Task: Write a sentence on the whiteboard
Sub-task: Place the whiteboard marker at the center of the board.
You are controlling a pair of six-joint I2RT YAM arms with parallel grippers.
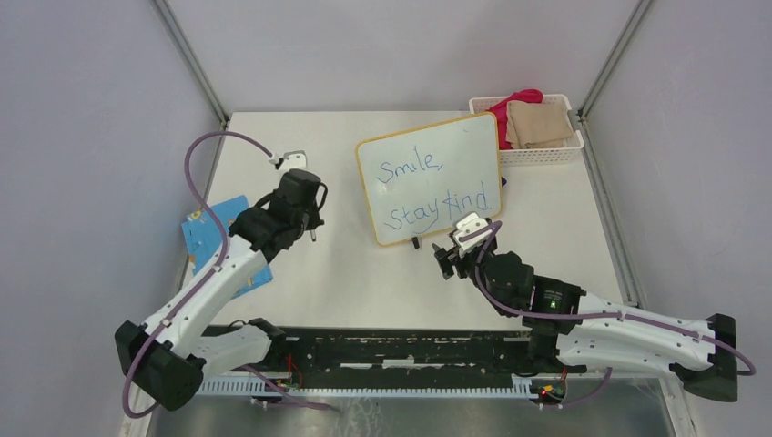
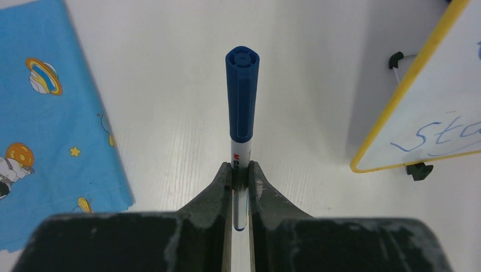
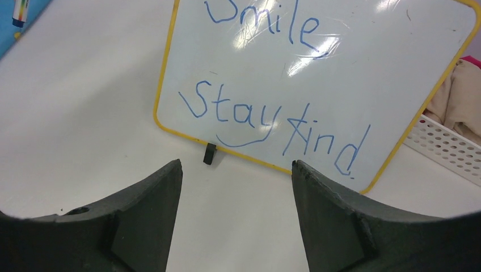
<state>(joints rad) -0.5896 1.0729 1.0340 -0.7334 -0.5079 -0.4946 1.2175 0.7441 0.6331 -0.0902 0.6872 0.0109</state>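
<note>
A white table (image 1: 364,282) sits between pale grey walls, with metal struts running into the upper corners of the overhead frame. The whiteboard (image 1: 428,177), edged in yellow-orange, rests on small black feet in the upper middle of that view and is turned slightly counter-clockwise. The sentence (image 1: 435,193) is written on it in blue marker in two lines, "Smile," above "Stay kind". Just to its upper right is a white perforated basket (image 1: 546,153) holding a folded beige cloth (image 1: 539,123) and something red (image 1: 512,100). A blue cloth printed with planets (image 1: 205,232) lies at the table's left edge, partly under the left arm. The left gripper (image 2: 240,173), left of the board and apart from it, has its jaws drawn narrow onto a marker (image 2: 242,96), whose blue cap is on and points away from the wrist. The right gripper (image 3: 236,170) hovers near the board's lower right corner without touching it. Its jaws are spread wide with nothing between them, and the writing fills the wrist view ahead.
</note>
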